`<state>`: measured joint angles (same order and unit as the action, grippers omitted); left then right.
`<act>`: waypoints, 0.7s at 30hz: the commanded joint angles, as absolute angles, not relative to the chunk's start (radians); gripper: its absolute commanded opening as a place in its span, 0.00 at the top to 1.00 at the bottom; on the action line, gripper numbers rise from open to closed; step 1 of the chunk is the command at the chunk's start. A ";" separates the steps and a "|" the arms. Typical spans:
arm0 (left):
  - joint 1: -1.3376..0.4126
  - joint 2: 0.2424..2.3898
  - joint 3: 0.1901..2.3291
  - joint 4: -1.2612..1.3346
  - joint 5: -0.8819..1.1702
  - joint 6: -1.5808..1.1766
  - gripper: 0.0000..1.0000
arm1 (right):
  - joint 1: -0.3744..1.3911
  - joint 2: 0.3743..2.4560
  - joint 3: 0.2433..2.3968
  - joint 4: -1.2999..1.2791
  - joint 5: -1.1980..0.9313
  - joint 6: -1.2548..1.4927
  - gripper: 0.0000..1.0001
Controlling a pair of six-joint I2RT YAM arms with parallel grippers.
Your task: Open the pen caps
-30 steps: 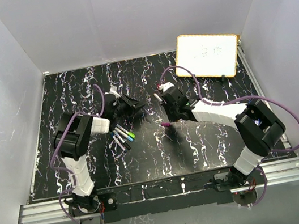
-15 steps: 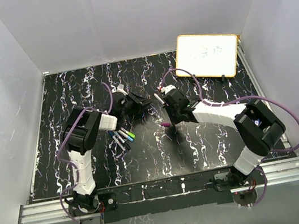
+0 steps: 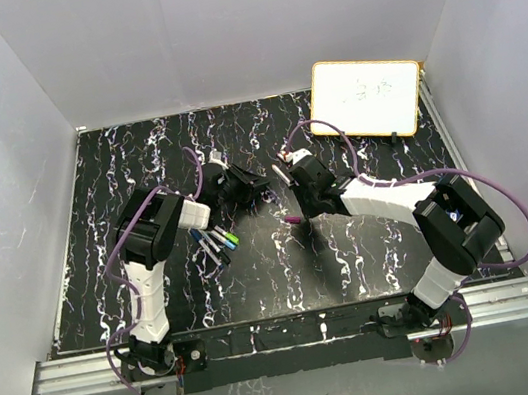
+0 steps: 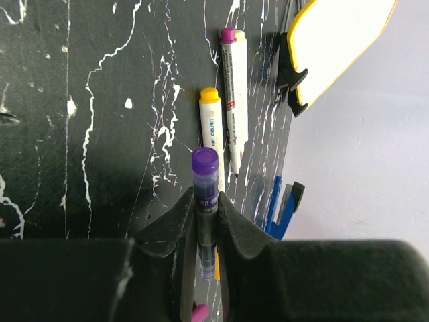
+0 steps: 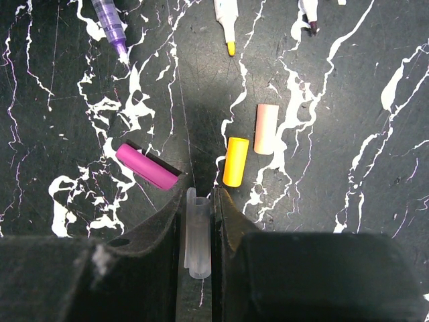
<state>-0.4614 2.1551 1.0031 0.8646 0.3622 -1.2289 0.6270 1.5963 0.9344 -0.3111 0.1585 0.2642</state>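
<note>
My left gripper [image 4: 205, 201] is shut on a translucent purple pen [image 4: 205, 181], whose purple end sticks out past the fingertips. Beyond it three white pens lie on the table, one yellow-ended [image 4: 212, 127] and one magenta-ended [image 4: 232, 87]. My right gripper [image 5: 198, 201] is shut on a clear pen cap [image 5: 198, 235]. Loose caps lie just ahead of it: magenta [image 5: 146, 166], yellow [image 5: 235, 161] and peach [image 5: 266, 129]. In the top view the left gripper [image 3: 257, 184] and right gripper [image 3: 288, 175] face each other closely at mid-table. Several more pens [image 3: 216, 241] lie by the left arm.
A yellow-framed whiteboard [image 3: 367, 97] stands at the back right, with a blue clip-like object [image 4: 278, 208] near it. Bare pen tips, purple [image 5: 110, 23] and yellow [image 5: 228, 20], show at the top of the right wrist view. A pink cap [image 3: 293, 220] lies below the right gripper.
My left gripper has moved right with the purple pen, closing the gap to the right gripper. The right arm has barely moved.
</note>
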 commanded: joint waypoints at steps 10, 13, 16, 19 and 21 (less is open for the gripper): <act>-0.468 2.158 1.034 0.870 0.383 -1.232 0.73 | 0.621 1.578 0.931 -0.268 0.161 0.265 1.00; -0.468 2.141 1.026 0.876 0.386 -1.236 0.72 | 0.620 1.584 0.928 -0.262 0.160 0.267 1.00; -0.468 2.100 1.012 0.883 0.384 -1.237 0.71 | 0.621 1.595 0.929 -0.258 0.166 0.270 1.00; -0.468 2.020 1.005 0.850 0.374 -1.207 0.70 | 0.619 1.612 0.933 -0.249 0.167 0.270 1.00; -0.468 1.955 0.995 0.817 0.359 -1.180 0.70 | 0.619 1.625 0.936 -0.246 0.167 0.272 1.00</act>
<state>-0.4618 2.1307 1.0035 0.8425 0.3721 -1.2282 0.6258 1.6051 0.9344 -0.3042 0.1581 0.2646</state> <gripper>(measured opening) 0.298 0.140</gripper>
